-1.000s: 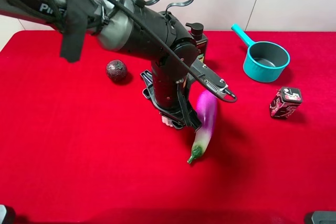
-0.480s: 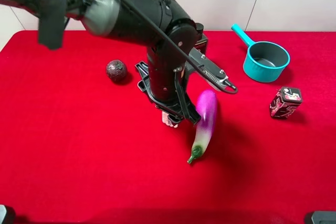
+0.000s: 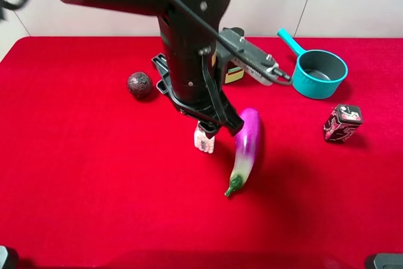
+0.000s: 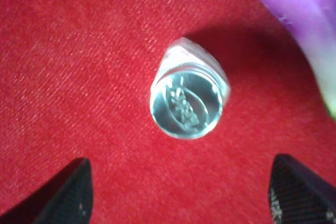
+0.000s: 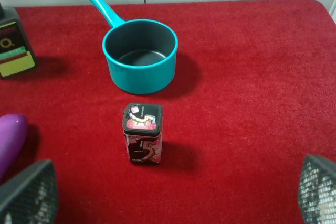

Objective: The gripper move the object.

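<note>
We see the left gripper over the bottle, its fingers released and clear of it. The bottle stands upright on the desk at the eggplant's nine o'clock. The right gripper, too, shows released fingers.

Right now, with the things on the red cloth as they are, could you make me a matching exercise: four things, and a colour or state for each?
Things:
1. bottle
2. eggplant
3. saucepan
4. tin

Descriptions:
A. teal, empty
B. purple, lying flat
C. clear, silver cap
D. red and black

Pairs: 1-C, 2-B, 3-A, 4-D.
</note>
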